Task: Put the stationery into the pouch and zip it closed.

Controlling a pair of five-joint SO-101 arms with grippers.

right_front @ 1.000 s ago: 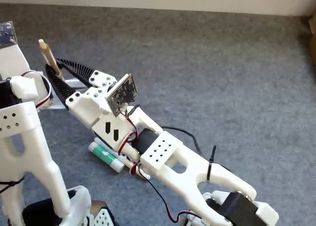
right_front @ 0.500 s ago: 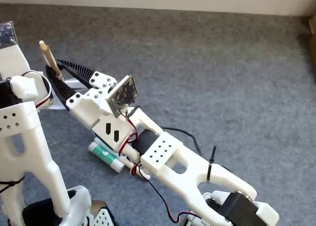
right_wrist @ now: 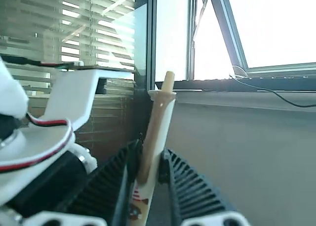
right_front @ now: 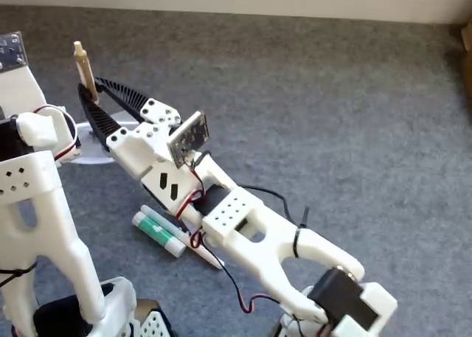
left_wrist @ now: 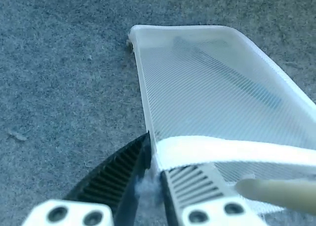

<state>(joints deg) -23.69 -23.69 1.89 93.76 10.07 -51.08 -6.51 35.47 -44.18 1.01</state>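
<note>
Daylight floods the scene. In the right wrist view the window (right_wrist: 269, 25) is blown out to plain white. The pen (right_wrist: 154, 132) in front of it stands backlit, its near side in shade, and the blinds (right_wrist: 59, 33) carry pale reflections. From above, the grey carpet (right_front: 332, 94) is evenly lit, with only a soft shadow beneath the right arm (right_front: 251, 230). In the left wrist view the mesh pouch (left_wrist: 207, 92) glows bright, and the pen's tip, close to the lens, is a blur.
</note>
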